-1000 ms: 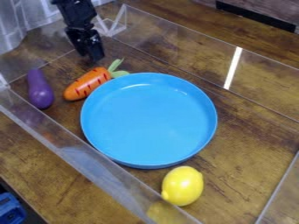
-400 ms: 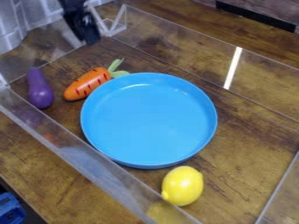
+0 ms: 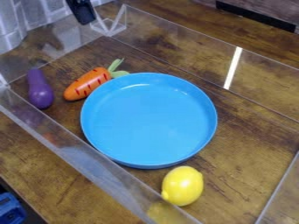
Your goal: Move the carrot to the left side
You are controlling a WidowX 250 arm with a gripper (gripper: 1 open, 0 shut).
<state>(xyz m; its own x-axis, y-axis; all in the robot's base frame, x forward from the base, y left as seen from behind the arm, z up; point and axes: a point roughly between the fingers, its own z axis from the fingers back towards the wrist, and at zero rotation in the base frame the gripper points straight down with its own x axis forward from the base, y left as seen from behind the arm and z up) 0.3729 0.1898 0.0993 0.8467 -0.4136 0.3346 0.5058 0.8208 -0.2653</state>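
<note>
Carrot (image 3: 89, 84) is lying free by the blue plate (image 3: 205, 131) rim, right of the eggplant (image 3: 41, 89). Gripper (image 3: 80, 12) is hanging nearly out of frame, holding nothing; jaw state you cannot tell. Looks like release is done; you're probably just clearing away.

Glossy plastic plate (image 3: 176, 144), carrot (image 3: 87, 85); worn wood table (image 3: 251, 114).

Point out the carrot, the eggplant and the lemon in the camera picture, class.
carrot (image 3: 86, 86): camera view, middle of its orange body.
eggplant (image 3: 41, 90): camera view, middle of its purple body.
lemon (image 3: 183, 185): camera view, centre of its yellow skin.
</note>
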